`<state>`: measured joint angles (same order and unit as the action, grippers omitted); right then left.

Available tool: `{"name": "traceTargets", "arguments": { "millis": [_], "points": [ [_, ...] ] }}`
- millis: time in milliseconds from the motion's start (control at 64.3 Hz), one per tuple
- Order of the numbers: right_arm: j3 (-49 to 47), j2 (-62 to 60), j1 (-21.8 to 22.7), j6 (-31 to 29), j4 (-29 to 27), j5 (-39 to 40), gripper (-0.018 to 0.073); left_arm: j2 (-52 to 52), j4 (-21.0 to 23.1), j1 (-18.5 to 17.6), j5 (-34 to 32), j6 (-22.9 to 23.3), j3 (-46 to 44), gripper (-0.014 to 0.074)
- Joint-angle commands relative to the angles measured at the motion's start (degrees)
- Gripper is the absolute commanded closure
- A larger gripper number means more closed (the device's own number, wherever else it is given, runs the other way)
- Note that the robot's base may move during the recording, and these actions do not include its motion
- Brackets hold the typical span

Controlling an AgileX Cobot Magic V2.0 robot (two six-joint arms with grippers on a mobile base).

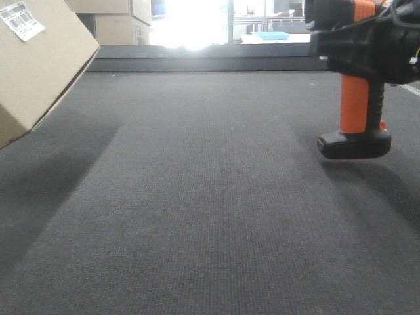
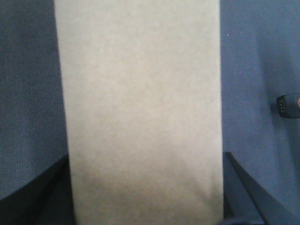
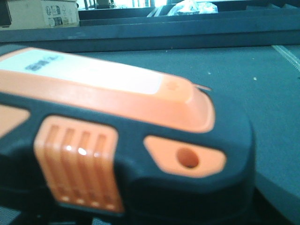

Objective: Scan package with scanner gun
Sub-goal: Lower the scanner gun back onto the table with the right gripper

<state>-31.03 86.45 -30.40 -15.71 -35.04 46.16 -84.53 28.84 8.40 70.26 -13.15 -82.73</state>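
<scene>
Aiming is in hand: package [image 1: 39, 72] is clamped by left tool [image 2: 145, 206], scanner [image 1: 354, 98] by right tool [image 1: 400, 56]. The label [image 1: 21, 20] at ten o'clock must be targeted.

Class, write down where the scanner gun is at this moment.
In the front view the scanner gun hangs at the upper right, its foot seemingly just above the grey mat, opposite the tilted package at upper left.

Left claw [image 2: 145, 159]: you see two dark, slanted fingers [image 2: 243, 185]. Right claw [image 1: 371, 56]: orange-and-black blocky casing, grey mat beyond it.
</scene>
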Motion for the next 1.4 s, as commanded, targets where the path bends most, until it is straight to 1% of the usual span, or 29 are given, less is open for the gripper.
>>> {"name": "traceTargets", "arguments": {
  "millis": [0,373,436,513,529,622,685,747,778,1120,1385],
  "points": [
    [-0.33,0.68,-0.04,1.26,1.27,5.26,0.0712,0.56,0.76,-0.05,-0.3,0.21,-0.11,0.0707],
    [-0.33,3.71,-0.04,1.26,1.27,5.28,0.0712,0.56,0.76,-0.05,-0.3,0.21,-0.11,0.0707],
    [-0.33,3.7,-0.04,1.26,1.3,5.28,0.068,0.56,0.76,-0.05,-0.3,0.21,-0.11,0.0707],
    [-0.33,3.7,-0.04,1.26,1.56,5.18,0.0547,0.56,0.76,-0.05,-0.3,0.21,-0.11,0.0707],
    [-0.33,3.7,-0.04,1.26,1.78,5.17,0.0496,0.56,0.76,-0.05,-0.3,0.21,-0.11,0.0707],
    [-0.33,3.7,-0.04,1.26,1.89,5.08,0.026,0.56,0.76,-0.05,-0.3,0.21,-0.11,0.0707],
    [-0.33,3.59,-0.04,1.26,1.89,5.08,0.012,0.56,0.76,-0.05,-0.3,0.21,-0.11,0.0707],
    [-0.33,3.59,-0.04,1.26,1.89,4.82,0.0024,0.56,0.76,-0.05,-0.3,0.21,-0.11,0.0707],
    [-0.33,3.59,-0.04,1.26,1.89,4.67,0.0003,0.56,0.76,-0.05,-0.3,0.21,-0.11,0.0707],
    [-0.33,3.22,-0.04,1.13,1.89,1.58,-0.0001,0.56,0.76,-0.05,-0.3,0.21,-0.11,0.0707],
    [-0.33,-0.92,-0.04,-2.39,1.89,-4.71,-0.0001,0.56,0.76,-0.05,-0.3,0.21,-0.11,0.0707]
  ]
}}
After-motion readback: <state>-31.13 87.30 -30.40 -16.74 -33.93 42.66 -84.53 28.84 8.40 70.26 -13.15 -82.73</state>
